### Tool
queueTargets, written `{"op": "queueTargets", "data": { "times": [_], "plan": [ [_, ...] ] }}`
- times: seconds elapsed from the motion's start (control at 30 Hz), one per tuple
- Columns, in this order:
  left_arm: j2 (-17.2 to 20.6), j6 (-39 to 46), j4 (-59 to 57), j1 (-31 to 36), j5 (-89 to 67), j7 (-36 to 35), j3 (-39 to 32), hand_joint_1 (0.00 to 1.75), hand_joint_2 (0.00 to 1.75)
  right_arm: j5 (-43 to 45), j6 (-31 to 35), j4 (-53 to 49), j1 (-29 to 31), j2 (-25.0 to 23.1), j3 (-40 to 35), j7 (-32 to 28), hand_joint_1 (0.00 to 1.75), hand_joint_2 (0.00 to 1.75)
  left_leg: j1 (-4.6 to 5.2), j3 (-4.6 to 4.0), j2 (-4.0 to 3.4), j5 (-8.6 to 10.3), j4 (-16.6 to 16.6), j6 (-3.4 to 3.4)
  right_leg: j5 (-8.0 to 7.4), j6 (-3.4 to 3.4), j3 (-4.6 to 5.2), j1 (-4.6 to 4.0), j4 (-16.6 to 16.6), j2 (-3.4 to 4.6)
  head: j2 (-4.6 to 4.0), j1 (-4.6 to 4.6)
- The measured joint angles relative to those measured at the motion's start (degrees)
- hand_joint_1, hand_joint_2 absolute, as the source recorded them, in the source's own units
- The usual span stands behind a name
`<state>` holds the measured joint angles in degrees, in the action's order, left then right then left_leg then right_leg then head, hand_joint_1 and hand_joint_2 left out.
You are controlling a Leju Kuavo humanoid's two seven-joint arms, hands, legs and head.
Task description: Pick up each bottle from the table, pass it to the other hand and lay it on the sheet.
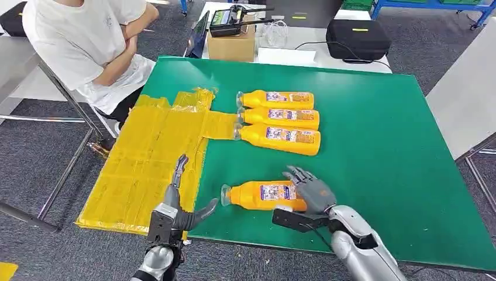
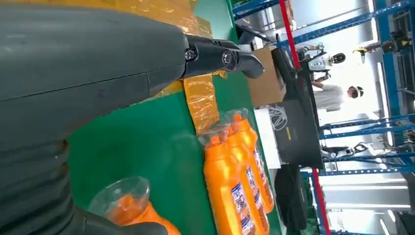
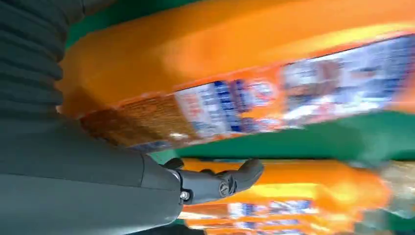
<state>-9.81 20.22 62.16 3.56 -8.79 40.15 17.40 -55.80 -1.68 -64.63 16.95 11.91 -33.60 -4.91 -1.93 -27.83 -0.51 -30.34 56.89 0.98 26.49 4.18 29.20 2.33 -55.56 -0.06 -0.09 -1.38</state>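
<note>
Orange juice bottle [image 1: 263,195] lies near surface's front edge, cap toward yellow sheet [image 1: 146,164]. Right hand [image 1: 310,190] fingers rest on its base, grip uncertain. Left hand [image 1: 181,213] splayed, empty. Best: wrap mid-body, lift level.

Four orange bottles, blue-white labels, clear caps, all on their sides on green table. Three [image 1: 278,122] in tight row mid-table, touching, nearer two caps resting on edge of yellow sheet [image 1: 149,161]. Fourth bottle [image 1: 260,195] lies alone nearer front edge, cap toward sheet, off it. Sheet crinkled, taped, overhangs table's left side
</note>
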Motion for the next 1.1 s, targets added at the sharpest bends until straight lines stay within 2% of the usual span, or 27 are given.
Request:
{"op": "queueTargets", "data": {
  "times": [0.2,0.4,0.43,0.47,0.5,0.6,0.63,0.67,0.93,1.1],
  "plan": [
    [0.2,0.7,-0.7,0.0,-0.6,0.0,-0.1,0.0,1.75,-3.4,0.5,0.0,0.3,1.8,-1.7,7.5,0.0,1.75,-0.01,0.02,0.0,0.0,0.0,0.0,0.0,0.0,0.0,-0.01,0.0,0.01,0.0,0.02],
    [0.2,0.7,-1.4,0.0,-1.1,0.0,-0.2,0.0,1.75,-5.6,-0.5,-0.1,1.0,2.1,-2.9,10.3,0.0,1.75,-0.01,0.11,-0.01,0.0,0.0,0.0,0.0,0.0,-0.07,-0.01,0.0,0.01,0.0,0.0],
    [0.2,0.7,-1.6,0.0,-1.2,0.0,-0.3,0.0,1.75,-5.2,-0.9,-0.1,1.2,2.2,-2.9,10.2,0.31,1.75,-0.01,0.11,-0.01,0.0,0.0,0.0,0.0,0.0,-0.09,-0.01,0.0,0.01,0.0,0.02],
    [0.2,0.6,-1.6,0.0,-1.3,0.0,-0.3,0.0,1.75,-4.7,-1.3,-0.1,1.3,2.3,-3.0,9.8,1.01,1.75,0.0,0.11,-0.01,0.01,0.0,0.0,-0.01,0.0,-0.1,0.0,0.0,0.01,0.0,0.02],
    [0.2,0.5,-1.7,0.0,-1.4,0.0,-0.4,0.0,1.75,-4.2,-1.7,-0.1,1.5,2.4,-3.1,9.3,0.96,1.75,0.01,0.11,-0.01,0.01,0.0,-0.01,-0.01,0.0,-0.1,0.01,0.0,0.0,0.0,0.02],
    [0.2,-0.7,-2.0,0.2,-1.5,0.0,-0.6,0.0,1.75,0.0,-1.9,0.2,1.8,2.5,-3.2,5.1,0.96,1.75,0.01,0.11,0.0,0.01,0.0,-0.01,-0.02,0.01,-0.09,0.01,0.0,0.01,0.0,0.0],
    [0.2,-0.7,-2.0,0.4,-1.5,0.0,-0.6,0.0,1.75,1.9,-1.6,0.5,1.8,2.5,-3.3,3.2,1.43,1.75,0.01,0.11,0.0,0.01,0.0,-0.01,-0.02,0.01,-0.09,0.01,0.0,0.01,0.0,0.0],
    [0.0,-0.9,-2.0,0.6,-1.5,0.0,-0.6,0.0,1.75,2.8,-1.3,0.7,1.8,2.5,-3.3,1.9,1.75,1.75,0.01,0.1,0.0,0.01,0.0,-0.01,-0.02,0.01,-0.09,0.0,0.0,0.01,0.0,0.02],
    [-0.3,-1.9,-2.5,2.1,-0.8,0.0,0.2,0.0,1.75,10.1,-0.7,4.0,2.1,1.1,-3.0,-3.5,1.75,1.75,-0.02,0.1,-0.01,0.0,0.0,-0.01,-0.01,0.01,-0.06,-0.02,0.0,0.01,0.0,0.0],
    [-0.5,-2.2,-3.6,3.5,-0.5,0.0,1.5,0.0,1.75,11.2,-2.2,9.5,3.9,-0.2,-2.9,-4.2,1.75,1.75,-0.02,0.3,-0.12,0.0,0.0,-0.01,-0.01,0.01,-0.17,-0.02,0.0,0.08,0.0,0.0]
  ]
}}
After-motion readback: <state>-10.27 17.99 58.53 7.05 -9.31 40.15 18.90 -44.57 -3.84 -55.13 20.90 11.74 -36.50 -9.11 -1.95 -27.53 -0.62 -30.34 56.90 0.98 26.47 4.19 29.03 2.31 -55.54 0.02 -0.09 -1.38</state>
